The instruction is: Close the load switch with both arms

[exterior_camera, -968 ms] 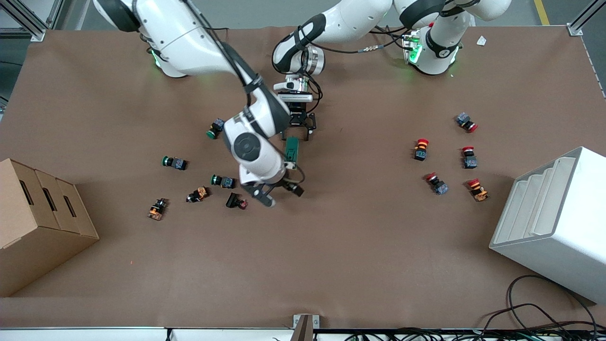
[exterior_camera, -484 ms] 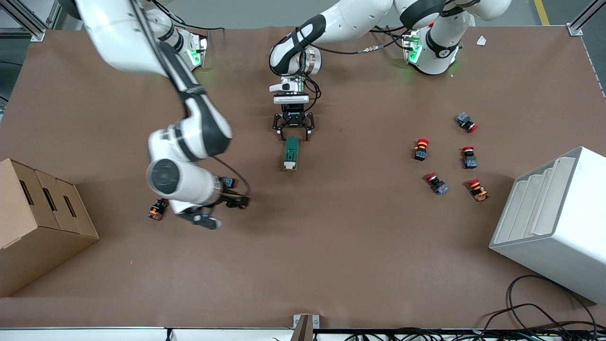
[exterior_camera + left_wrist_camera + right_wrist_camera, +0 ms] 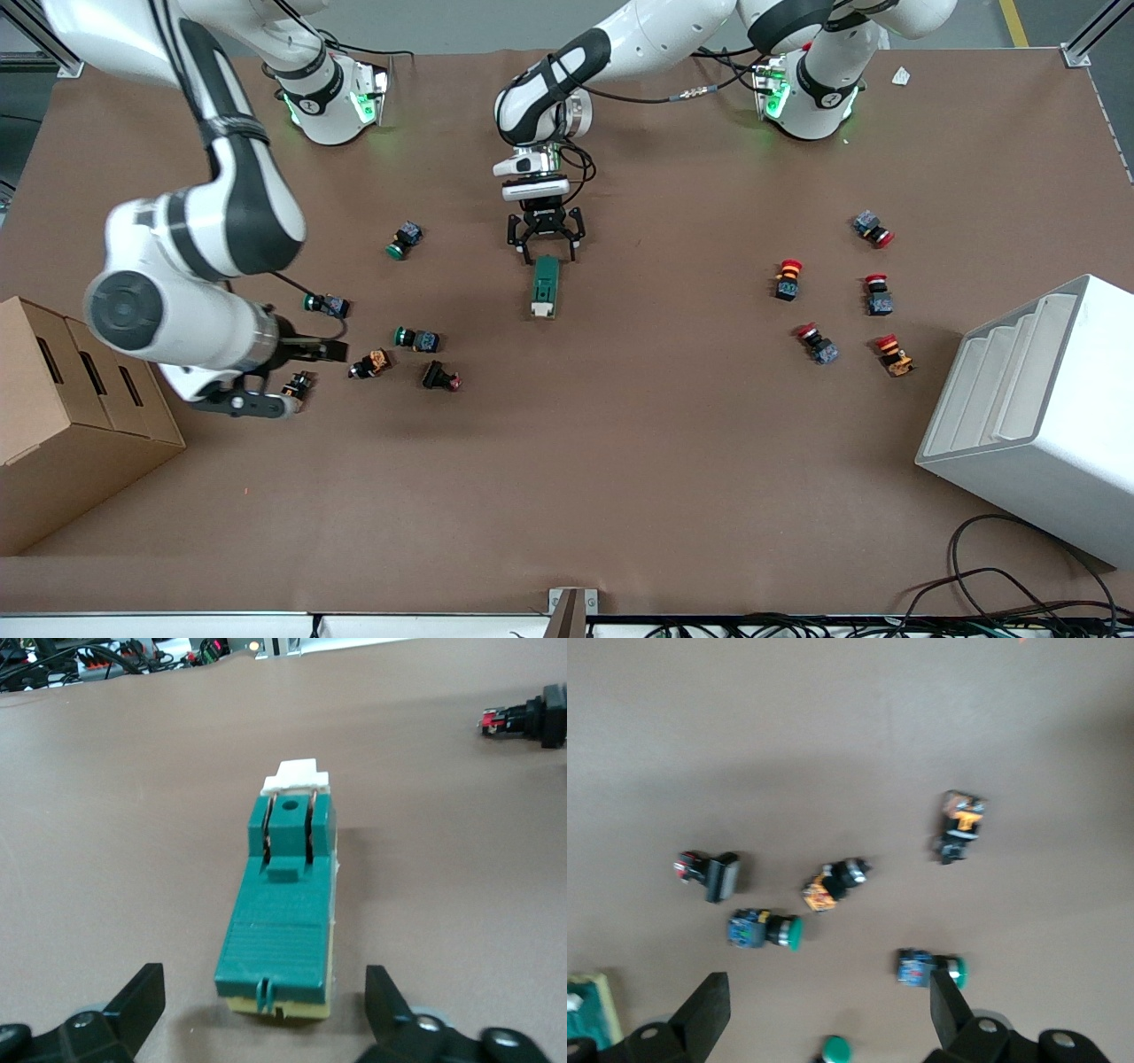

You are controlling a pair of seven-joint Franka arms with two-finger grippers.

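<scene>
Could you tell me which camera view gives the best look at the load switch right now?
The left wrist view: the load switch fills it, showing the white lever and metal contacts, between the open left hand. The front view shows it whole but tiny, at mid-table. The right wrist view catches only a green corner.

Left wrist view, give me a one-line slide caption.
Left pincer open, its fingers either side of the green load switch lying on the brown table, white lever end pointing away.

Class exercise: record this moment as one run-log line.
load switch: flat on table, unheld | left pincer: open, at switch's end farther from camera | right pincer: open, above push-buttons toward right arm's end
</scene>
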